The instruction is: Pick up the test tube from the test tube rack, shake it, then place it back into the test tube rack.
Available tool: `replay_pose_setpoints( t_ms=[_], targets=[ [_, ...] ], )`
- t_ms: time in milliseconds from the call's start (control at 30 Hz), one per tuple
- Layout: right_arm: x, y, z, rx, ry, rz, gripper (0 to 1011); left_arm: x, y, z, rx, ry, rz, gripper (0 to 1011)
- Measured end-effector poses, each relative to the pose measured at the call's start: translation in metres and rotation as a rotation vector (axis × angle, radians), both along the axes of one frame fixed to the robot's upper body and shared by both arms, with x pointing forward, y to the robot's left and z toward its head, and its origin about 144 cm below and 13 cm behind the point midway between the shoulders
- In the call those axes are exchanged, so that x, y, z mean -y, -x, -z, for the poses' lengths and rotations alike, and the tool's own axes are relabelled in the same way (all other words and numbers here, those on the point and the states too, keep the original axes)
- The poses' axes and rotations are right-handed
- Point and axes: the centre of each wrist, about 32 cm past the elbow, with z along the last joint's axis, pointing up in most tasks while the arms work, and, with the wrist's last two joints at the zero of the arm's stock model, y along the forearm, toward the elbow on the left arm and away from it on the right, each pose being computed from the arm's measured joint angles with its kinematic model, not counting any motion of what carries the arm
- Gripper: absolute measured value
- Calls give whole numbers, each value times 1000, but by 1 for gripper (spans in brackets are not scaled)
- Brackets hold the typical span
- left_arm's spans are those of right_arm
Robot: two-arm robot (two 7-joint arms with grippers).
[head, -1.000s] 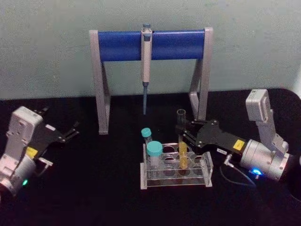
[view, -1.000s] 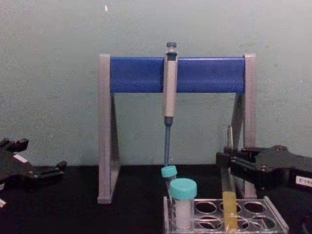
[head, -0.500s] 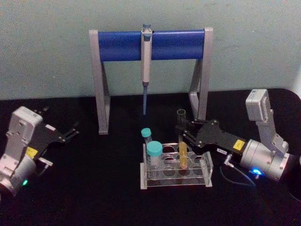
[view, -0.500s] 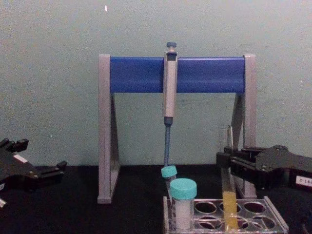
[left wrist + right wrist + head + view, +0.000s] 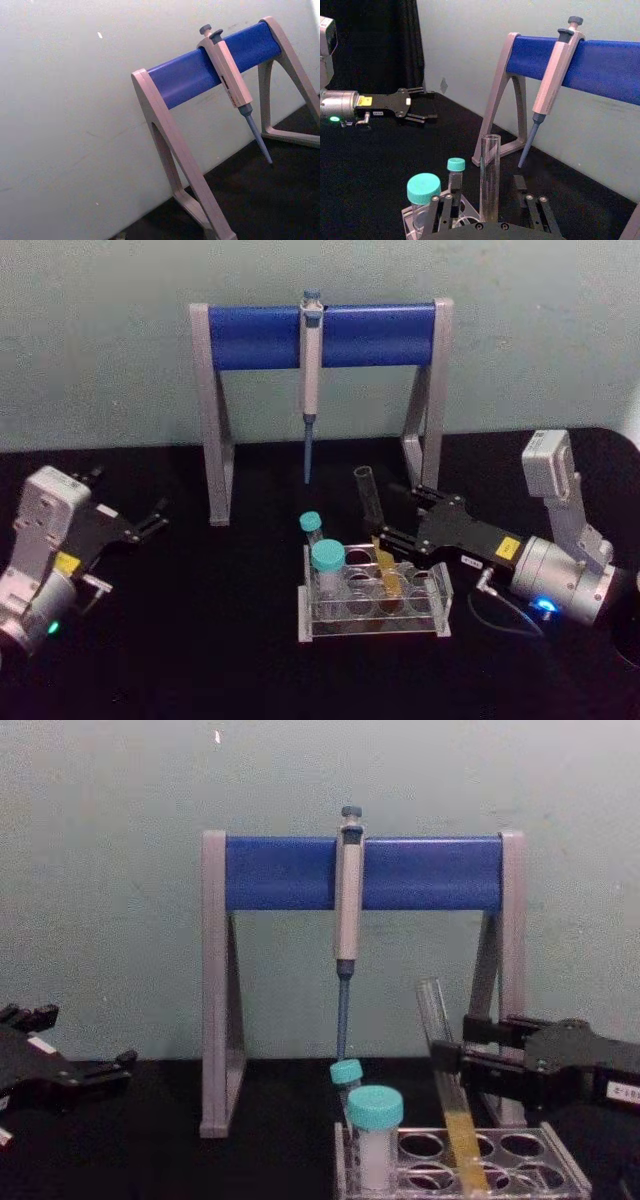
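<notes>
The right gripper (image 5: 385, 530) reaches in from the robot's right and is opening around the test tube (image 5: 376, 530) about midway up its length, just above the test tube rack (image 5: 372, 625). The tube is not upright — its open mouth leans toward the robot's left and its yellow-orange lower end is still down in a hole near the right side of the rack, as the chest view shows, where the test tube (image 5: 452, 1105) slants from the gripper down into the test tube rack (image 5: 470, 1182). In the right wrist view the glass rises between the two sets of fingers (image 5: 442, 210), which stand apart on either side of it.

Next the gripper, once open, should back away and leave the tube in the rack. The long axis runs upward and to the left.

Two teal-capped vials (image 5: 327, 565) stand at the left end of the rack, close to the leaning mouth. The left gripper (image 5: 140, 525) rests parked and spread open, well apart on the tabletop (image 5: 200, 660).
</notes>
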Motion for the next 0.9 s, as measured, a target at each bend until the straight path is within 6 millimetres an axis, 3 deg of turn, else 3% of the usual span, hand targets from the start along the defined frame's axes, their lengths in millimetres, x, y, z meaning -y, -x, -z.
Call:
replay_pose_setpoints(
  t_ms=[433, 900],
  targets=[
    [0, 0, 0, 0, -1, -1, 1000, 0, 0, 0, 0, 0, 0, 1001],
    [3, 7, -9, 84, -90, 80, 1000, 0, 0, 0, 0, 0, 0, 1001]
  ],
)
